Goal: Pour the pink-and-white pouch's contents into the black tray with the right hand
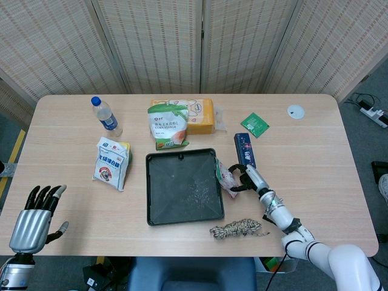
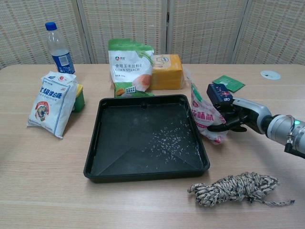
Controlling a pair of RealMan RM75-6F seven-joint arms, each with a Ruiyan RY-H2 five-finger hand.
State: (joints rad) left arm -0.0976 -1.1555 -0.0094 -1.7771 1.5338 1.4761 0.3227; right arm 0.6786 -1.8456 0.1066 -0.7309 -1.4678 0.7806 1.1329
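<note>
One pouch pinched in my right hand fingers, leaning at black tray right rim as I set it down beside the tray; left hand idle, spread, holding nothing.

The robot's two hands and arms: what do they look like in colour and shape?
The left hand has a silver metal back and black fingers with pale tips. The right hand is dark with a silver-grey back, on a silver wrist that shows a small green light, and joins a white rounded arm.

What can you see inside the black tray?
Inside the black tray lies a thin scatter of small pale grains, mostly right of centre. The rest of its floor is bare. Nothing covers it.
</note>
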